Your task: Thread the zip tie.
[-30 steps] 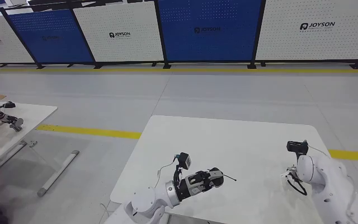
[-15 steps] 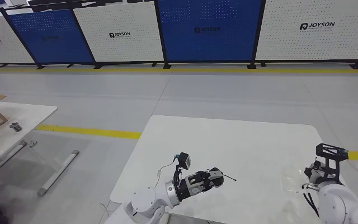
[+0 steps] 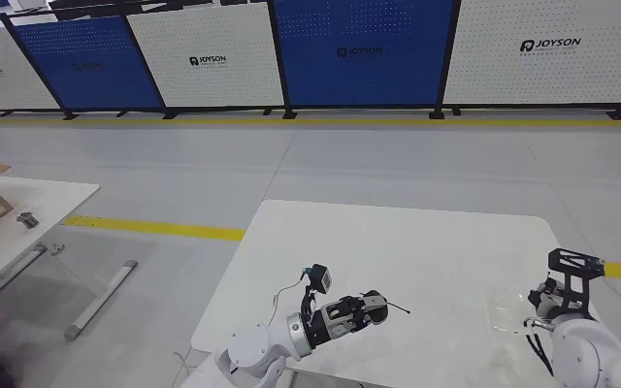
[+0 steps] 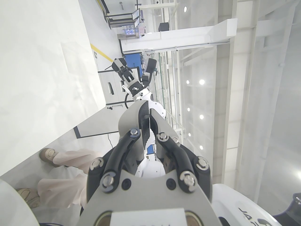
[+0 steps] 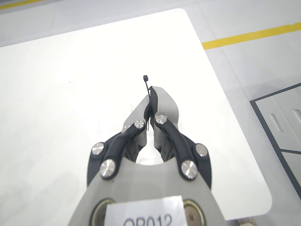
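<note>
A thin black zip tie [image 5: 146, 84] sticks out from between the fingers of my right gripper [image 5: 151, 95], its small square head at the free end, above the white table [image 5: 70, 83]. In the top view this right gripper [image 3: 374, 308] is near the table's right edge, shut on the zip tie [image 3: 393, 308]. My left gripper [image 4: 149, 116] is raised off the table with its fingers pressed together and a thin black zip tie between them. The left arm [image 3: 568, 296] is at the table's front edge. The left wrist view shows the right gripper [image 4: 116, 64] farther off.
A clear flat piece [image 3: 503, 316] lies on the table [image 3: 408, 242] near its right edge. A grey cabinet [image 5: 279, 121] stands beside the table. Another table [image 3: 39, 209] is far off at the left, across open floor.
The right arm has risen and turned and then stopped. The left arm has not moved.
</note>
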Tool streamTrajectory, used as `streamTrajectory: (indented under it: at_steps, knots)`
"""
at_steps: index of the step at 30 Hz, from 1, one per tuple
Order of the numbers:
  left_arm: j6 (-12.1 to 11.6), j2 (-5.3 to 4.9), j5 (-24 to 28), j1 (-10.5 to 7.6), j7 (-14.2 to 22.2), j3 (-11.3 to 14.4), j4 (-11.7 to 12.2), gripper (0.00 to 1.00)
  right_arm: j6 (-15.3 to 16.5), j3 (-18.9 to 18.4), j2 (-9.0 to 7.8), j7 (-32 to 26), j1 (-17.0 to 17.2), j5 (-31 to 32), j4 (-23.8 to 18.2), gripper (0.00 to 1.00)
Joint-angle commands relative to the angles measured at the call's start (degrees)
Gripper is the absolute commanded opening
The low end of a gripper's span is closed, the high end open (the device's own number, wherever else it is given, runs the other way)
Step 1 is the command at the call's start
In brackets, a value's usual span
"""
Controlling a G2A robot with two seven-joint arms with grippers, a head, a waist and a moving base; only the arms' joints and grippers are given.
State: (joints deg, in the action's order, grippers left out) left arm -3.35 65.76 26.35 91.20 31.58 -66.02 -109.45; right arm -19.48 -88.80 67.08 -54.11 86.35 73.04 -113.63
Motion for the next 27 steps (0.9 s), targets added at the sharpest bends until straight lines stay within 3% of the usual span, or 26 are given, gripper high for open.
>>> streamTrajectory:
  at_steps: [1, 10, 13, 21, 27]
  knots:
    - [0.0, 0.00, 0.0, 0.00, 0.0, 0.0, 0.0, 0.00, 0.0, 0.0, 0.00, 0.0, 0.0, 0.0, 0.0, 0.00]
    - [0.0, 0.00, 0.0, 0.00, 0.0, 0.0, 0.0, 0.00, 0.7, 0.0, 0.07, 0.7, 0.2, -1.0, 0.6, 0.00]
    - [0.0, 0.00, 0.0, 0.00, 0.0, 0.0, 0.0, 0.00, 1.6, -0.1, 0.03, -2.2, -0.6, -0.5, 2.0, 0.00]
    - [0.0, 0.00, 0.0, 0.00, 0.0, 0.0, 0.0, 0.00, 3.0, 4.5, 0.23, -17.7, -11.9, 2.9, 11.4, 0.00]
    - [0.0, 0.00, 0.0, 0.00, 0.0, 0.0, 0.0, 0.00, 1.8, 9.7, 1.08, -21.8, -18.4, 5.1, 20.0, 0.00]
